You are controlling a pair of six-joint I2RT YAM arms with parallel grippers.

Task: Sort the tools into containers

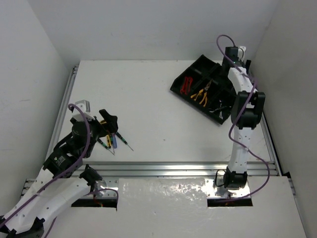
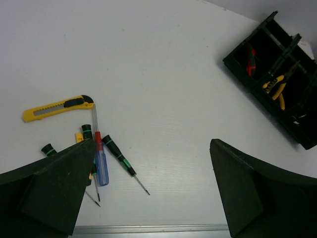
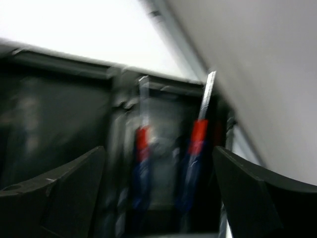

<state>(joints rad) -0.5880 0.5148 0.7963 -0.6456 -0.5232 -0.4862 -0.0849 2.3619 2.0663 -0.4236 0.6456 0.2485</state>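
On the desk (image 1: pixel 148 99), under the left pincer (image 2: pixel 152 163), I count one blue screwdriver (image 2: pixel 101 166) and three black-and-green screwdrivers (image 2: pixel 119 156). A yellow handle (image 2: pixel 79 137) is half hidden by the pincer's left finger (image 2: pixel 54 188). One yellow utility knife (image 2: pixel 57 107) lies beyond that finger, to the left. The tray (image 2: pixel 233 67) stands well apart, far ahead and to the right. It holds one red-and-black pliers (image 2: pixel 250 58) and one yellow pliers (image 2: pixel 277 87).

The left arm is bent low, and its pincer hangs over the screwdrivers with the fingers wide apart, holding nothing.

The right arm reaches far forward with the elbow bent. The right pincer (image 3: pixel 158 153) is over a tray compartment, fingers apart. Below it are two blurred blue-and-red screwdrivers (image 3: pixel 195 158); I cannot tell if the blur doubles one.
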